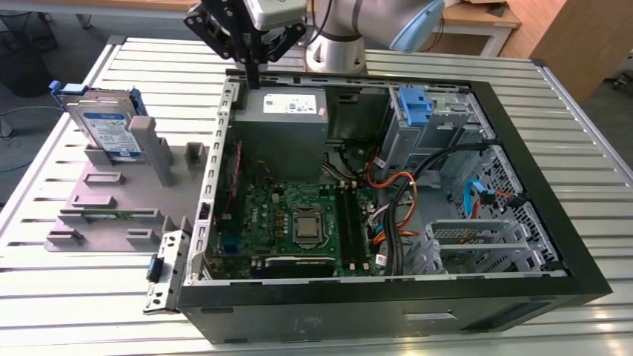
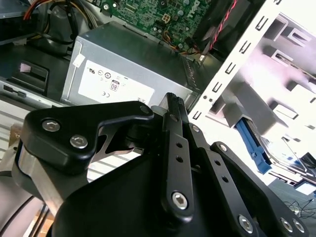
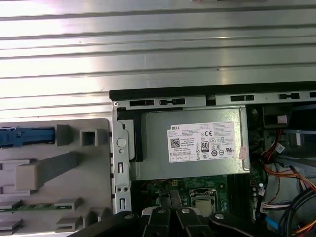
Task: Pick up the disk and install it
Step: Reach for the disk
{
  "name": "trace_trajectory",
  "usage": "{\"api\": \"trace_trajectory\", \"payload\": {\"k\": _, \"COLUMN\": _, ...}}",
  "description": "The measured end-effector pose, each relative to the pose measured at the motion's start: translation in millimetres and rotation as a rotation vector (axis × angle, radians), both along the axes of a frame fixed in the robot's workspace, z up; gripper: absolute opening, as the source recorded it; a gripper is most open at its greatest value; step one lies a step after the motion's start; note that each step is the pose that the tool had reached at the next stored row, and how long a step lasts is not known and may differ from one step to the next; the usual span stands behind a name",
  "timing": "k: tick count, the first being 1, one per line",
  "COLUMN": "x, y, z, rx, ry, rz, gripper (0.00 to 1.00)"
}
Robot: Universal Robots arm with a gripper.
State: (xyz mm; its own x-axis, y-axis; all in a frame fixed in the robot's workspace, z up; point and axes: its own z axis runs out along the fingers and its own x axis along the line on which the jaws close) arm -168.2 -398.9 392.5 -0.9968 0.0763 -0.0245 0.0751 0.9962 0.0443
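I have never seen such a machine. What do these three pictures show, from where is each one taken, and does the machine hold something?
The machine is a robot arm with a pincer at its end. The exterior view comes from a camera standing off the arm, so it sees the whole scene. Both wrist views come from cameras riding on the arm, so the pincer's black parts appear close in them.

On the slatted metal table lies an open computer case. Inside it are a green circuit board and a grey power-supply box. On the exterior view's left, beside the case, a grey stand carries the disk, which is propped up on it.

The pincer is shut and holds nothing. It hangs by the case's rim, near the power-supply box.
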Motion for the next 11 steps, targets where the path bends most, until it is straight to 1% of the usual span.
{"api": "trace_trajectory", "payload": {"k": 5, "x": -6.3, "y": 0.0, "z": 0.0, "rx": 0.0000, "ry": 0.0000, "rz": 0.000, "gripper": 0.11}}
{"api": "trace_trajectory", "payload": {"k": 11, "x": -12.1, "y": 0.0, "z": -0.1, "rx": 0.0000, "ry": 0.0000, "rz": 0.000, "gripper": 0.11}}
